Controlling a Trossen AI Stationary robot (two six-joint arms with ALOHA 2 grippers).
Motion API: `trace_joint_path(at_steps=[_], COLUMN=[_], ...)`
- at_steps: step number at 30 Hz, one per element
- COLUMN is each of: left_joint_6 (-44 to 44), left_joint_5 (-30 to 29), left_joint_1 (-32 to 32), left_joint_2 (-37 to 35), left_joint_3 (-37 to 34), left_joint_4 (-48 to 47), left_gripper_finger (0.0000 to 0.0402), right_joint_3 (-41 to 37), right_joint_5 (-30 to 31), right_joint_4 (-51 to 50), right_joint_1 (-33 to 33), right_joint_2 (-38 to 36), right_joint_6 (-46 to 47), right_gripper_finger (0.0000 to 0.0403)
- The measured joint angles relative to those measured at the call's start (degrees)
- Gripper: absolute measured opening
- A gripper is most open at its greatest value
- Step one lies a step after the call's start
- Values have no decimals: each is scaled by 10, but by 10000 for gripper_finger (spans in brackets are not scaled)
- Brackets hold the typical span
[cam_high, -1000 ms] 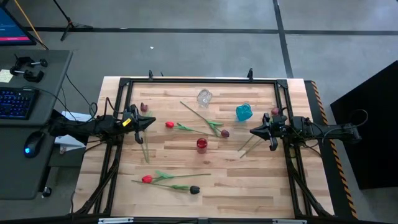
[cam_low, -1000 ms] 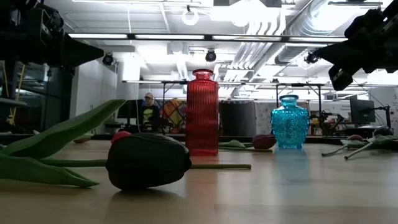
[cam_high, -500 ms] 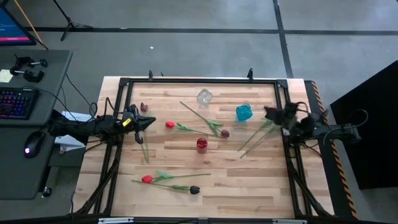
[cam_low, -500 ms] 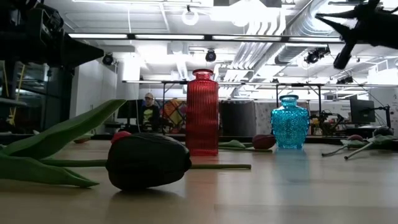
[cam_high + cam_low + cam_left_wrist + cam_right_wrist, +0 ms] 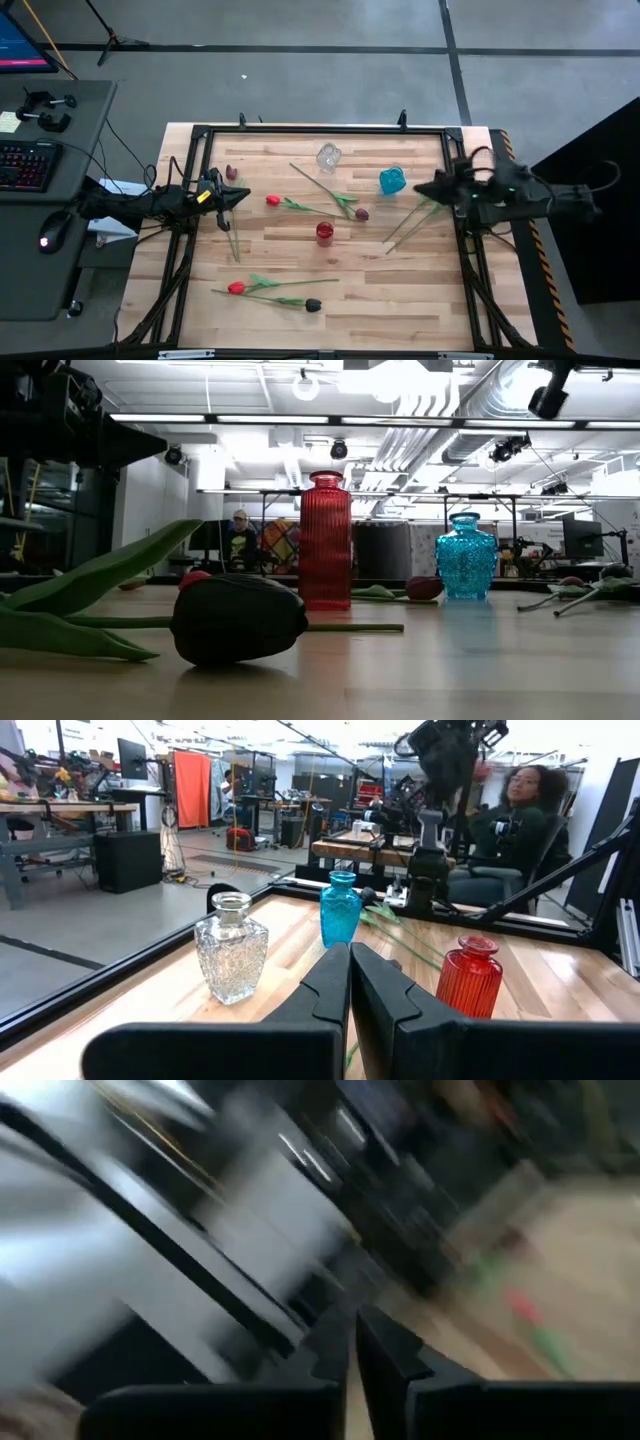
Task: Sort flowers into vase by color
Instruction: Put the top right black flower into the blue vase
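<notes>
High view showed 2 tulips, a red tulip (image 5: pixel 236 288) and a near-black tulip (image 5: pixel 313 305), lying nearest. Mid-table stood the red vase (image 5: pixel 324 233). Left gripper (image 5: pixel 243 196) waited at the left edge, fingers pressed together; right gripper (image 5: pixel 419 190), fingers together, empty, hung beside the blue vase (image 5: pixel 392 181). Farthest stood the clear vase (image 5: pixel 328 157).

Bright overhead lighting; right wrist view motion-blurred
</notes>
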Motion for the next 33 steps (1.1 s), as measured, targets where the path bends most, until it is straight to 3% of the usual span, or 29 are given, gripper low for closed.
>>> trace_joint_path(at_steps=[6, 9, 12, 14, 21, 29, 33], left_joint_6=[0, 0, 0, 0, 0, 0, 0], left_joint_5=[0, 0, 0, 0, 0, 0, 0], left_joint_1=[0, 0, 0, 0, 0, 0, 0], left_joint_2=[0, 0, 0, 0, 0, 0, 0], left_joint_3=[0, 0, 0, 0, 0, 0, 0], left_joint_4=[0, 0, 0, 0, 0, 0, 0], left_gripper_finger=[0, 0, 0, 0, 0, 0, 0], right_joint_3=[147, 173, 169, 155, 83, 27, -5], right_joint_5=[-1, -1, -4, -23, -52, 49, 62], right_joint_4=[-316, -410, -475, -494, -487, -469, -449], right_joint_1=[0, 0, 0, 1, 20, 18, 18], right_joint_2=[161, 237, 303, 339, 427, 446, 446], right_joint_6=[63, 158, 324, 412, 581, 741, 781], right_gripper_finger=[100, 145, 180, 193, 199, 199, 199])
